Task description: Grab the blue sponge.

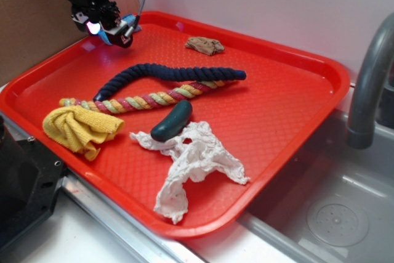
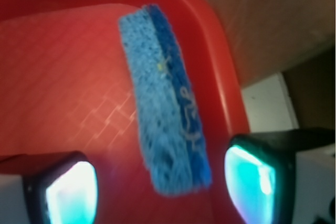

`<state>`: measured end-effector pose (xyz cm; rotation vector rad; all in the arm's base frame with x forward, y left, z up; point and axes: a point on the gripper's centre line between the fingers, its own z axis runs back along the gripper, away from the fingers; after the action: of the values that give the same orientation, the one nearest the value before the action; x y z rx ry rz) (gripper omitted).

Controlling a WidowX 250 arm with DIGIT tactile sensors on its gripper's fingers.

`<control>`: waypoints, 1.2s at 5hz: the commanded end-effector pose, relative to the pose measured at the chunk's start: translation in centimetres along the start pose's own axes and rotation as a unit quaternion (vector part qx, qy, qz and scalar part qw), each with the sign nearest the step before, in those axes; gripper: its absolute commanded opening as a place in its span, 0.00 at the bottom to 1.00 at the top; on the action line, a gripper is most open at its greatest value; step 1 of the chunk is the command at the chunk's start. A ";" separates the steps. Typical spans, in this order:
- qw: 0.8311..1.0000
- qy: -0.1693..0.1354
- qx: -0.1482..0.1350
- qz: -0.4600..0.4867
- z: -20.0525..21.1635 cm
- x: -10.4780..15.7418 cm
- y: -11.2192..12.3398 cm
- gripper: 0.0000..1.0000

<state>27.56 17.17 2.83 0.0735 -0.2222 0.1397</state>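
The blue sponge [image 2: 165,103] lies flat on the red tray [image 1: 289,115] at its far left corner, close to the raised rim. The gripper [image 2: 160,190] hovers over it, fingers [image 2: 71,192] spread to either side without touching it. Nearer on the tray lie a navy rope [image 1: 172,74], a multicoloured rope [image 1: 148,98], a green pickle [image 1: 172,121], a yellow cloth [image 1: 80,129] and a white rag [image 1: 191,164].

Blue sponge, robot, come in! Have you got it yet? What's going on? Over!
Gripper open, hovering at tray's far left corner. Blue sponge below, between the fingers, not grabbed yet, lying by the red tray rim. Nothing in the way.
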 end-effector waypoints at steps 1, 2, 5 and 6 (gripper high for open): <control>1.000 -0.011 0.010 0.001 0.2 0.8 0.6 0.03; 1.000 -0.027 0.009 -0.003 1.1 0.6 0.0 0.00; 0.994 -0.088 -0.042 -0.050 10.4 -2.7 -7.0 0.00; 0.983 -0.132 -0.104 -0.077 13.9 -5.5 -7.3 0.00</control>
<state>20.68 6.99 13.79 -0.1146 -0.4577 -0.0345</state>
